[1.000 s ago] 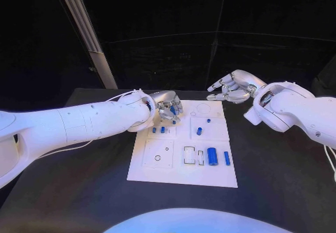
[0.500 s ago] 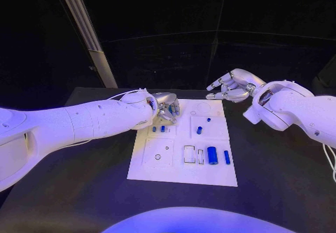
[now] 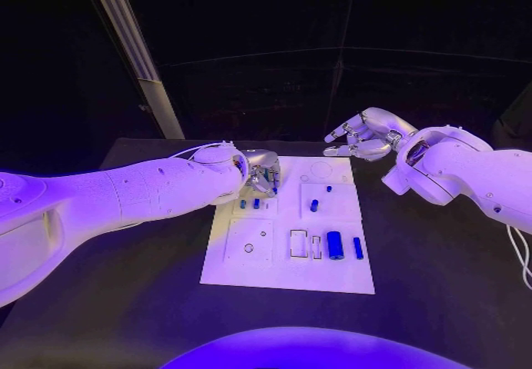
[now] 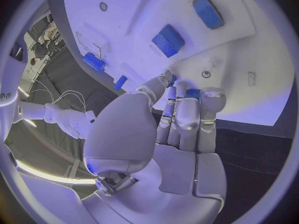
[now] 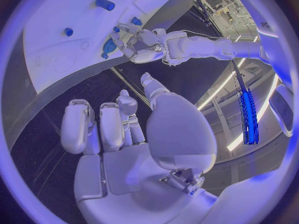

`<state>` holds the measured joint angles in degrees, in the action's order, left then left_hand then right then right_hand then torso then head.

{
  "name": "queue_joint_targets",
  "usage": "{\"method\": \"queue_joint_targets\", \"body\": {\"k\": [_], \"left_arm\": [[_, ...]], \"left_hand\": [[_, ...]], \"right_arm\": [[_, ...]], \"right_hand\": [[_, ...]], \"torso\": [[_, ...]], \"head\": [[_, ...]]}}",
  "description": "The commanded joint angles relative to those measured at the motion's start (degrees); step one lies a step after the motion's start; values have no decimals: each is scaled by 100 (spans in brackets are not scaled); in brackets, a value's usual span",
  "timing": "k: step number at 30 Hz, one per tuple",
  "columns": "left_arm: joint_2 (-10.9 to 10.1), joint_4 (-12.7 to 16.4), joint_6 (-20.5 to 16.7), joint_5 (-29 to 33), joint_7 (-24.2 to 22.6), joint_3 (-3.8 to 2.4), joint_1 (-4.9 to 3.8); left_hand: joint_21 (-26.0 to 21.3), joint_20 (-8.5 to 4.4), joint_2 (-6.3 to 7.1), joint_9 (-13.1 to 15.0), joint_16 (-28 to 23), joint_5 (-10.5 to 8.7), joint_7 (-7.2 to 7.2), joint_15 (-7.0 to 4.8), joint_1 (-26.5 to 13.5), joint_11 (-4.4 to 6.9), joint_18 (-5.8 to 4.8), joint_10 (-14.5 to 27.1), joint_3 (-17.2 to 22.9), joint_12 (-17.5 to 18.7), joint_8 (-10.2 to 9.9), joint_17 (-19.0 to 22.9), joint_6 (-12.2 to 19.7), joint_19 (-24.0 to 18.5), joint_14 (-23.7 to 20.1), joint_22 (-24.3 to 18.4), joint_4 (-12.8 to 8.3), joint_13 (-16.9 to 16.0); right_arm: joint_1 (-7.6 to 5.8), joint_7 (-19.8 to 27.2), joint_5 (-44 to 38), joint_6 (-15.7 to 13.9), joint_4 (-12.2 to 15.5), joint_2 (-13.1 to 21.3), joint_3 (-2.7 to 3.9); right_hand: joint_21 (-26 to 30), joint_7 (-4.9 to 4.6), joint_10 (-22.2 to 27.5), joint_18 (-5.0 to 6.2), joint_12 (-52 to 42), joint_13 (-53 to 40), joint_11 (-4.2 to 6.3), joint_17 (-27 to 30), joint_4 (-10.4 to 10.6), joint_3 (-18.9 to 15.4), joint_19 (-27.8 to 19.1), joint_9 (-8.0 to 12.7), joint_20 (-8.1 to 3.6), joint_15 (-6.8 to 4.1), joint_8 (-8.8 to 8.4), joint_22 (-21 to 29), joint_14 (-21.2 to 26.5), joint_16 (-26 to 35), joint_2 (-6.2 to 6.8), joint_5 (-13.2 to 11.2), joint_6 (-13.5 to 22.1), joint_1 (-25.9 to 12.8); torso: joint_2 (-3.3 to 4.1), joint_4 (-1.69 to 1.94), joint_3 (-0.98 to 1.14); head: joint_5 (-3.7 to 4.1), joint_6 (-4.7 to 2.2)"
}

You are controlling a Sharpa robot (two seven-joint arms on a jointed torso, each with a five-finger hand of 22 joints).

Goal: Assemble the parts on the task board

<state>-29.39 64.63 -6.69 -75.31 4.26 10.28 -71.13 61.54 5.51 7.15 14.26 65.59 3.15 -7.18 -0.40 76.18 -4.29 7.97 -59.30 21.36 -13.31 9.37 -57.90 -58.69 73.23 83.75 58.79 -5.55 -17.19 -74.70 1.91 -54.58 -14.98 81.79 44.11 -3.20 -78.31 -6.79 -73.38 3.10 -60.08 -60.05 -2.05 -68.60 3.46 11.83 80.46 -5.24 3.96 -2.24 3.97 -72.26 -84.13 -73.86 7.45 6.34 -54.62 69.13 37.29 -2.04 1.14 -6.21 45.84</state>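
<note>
The white task board (image 3: 283,273) lies in the middle of the black table. My left hand (image 3: 263,171) hangs over its far left corner and pinches a small blue part (image 4: 192,93) at its fingertips; the right wrist view shows that blue part (image 5: 109,46) in the left hand (image 5: 146,45) too. Just below it two small blue parts (image 3: 250,204) stand in the board. A blue peg (image 3: 314,205), a thick blue cylinder (image 3: 335,245) and a slim blue pin (image 3: 358,247) rest further right. My right hand (image 3: 364,134) floats above the far right corner, fingers apart, holding nothing.
A rectangular outline slot (image 3: 299,244) and a small ring (image 3: 248,247) mark the board's near half. A slanted metal pole (image 3: 138,69) rises behind the table's far left. Dark table surface (image 3: 133,292) lies on both sides of the board.
My left hand has drawn a little toward the board's far left corner with the blue part still in its fingers. The right hand has hardly moved.
</note>
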Motion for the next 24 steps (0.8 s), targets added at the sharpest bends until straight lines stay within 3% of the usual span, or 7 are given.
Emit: {"method": "queue_joint_targets", "body": {"k": [1,17,24], "left_arm": [[27,-12,167,-86,25,-2,4],[135,-157,425,-86,63,-3,48],[125,-163,247,-84,97,-3,55]], "left_hand": [[48,-10,-72,-13,45,-28,-10,-28,2,9,-65,-50,51,-34,-23,-17,-56,35,135,24,-11,49],[275,-37,-234,-87,227,-32,38,-64,12,59,-104,-207,168,-114,-53,-145,-246,111,153,270,-35,261],[477,-83,-464,-94,302,-33,49,-117,173,126,-141,-482,298,-219,-15,-159,-508,191,154,486,-153,365]], "right_arm": [[-9,29,16,27,7,-6,3],[-9,17,16,58,4,-30,3],[-9,16,16,59,6,-30,3]], "right_hand": [[24,-6,15,93,-21,-9,2,-12,25,21,-8,-7,11,-7,-24,-15,-108,9,7,14,-10,-10],[29,-6,13,95,-25,-12,2,-16,24,23,-11,-7,11,-7,-23,-9,-109,7,4,16,-10,-9],[29,-6,13,95,-25,-12,2,-16,24,23,-11,-7,11,-7,-23,-9,-109,7,4,16,-10,-9]], "torso": [[4,-1,3],[-2,6,4],[-6,1,4]], "head": [[-1,2],[-1,15],[-14,8]]}}
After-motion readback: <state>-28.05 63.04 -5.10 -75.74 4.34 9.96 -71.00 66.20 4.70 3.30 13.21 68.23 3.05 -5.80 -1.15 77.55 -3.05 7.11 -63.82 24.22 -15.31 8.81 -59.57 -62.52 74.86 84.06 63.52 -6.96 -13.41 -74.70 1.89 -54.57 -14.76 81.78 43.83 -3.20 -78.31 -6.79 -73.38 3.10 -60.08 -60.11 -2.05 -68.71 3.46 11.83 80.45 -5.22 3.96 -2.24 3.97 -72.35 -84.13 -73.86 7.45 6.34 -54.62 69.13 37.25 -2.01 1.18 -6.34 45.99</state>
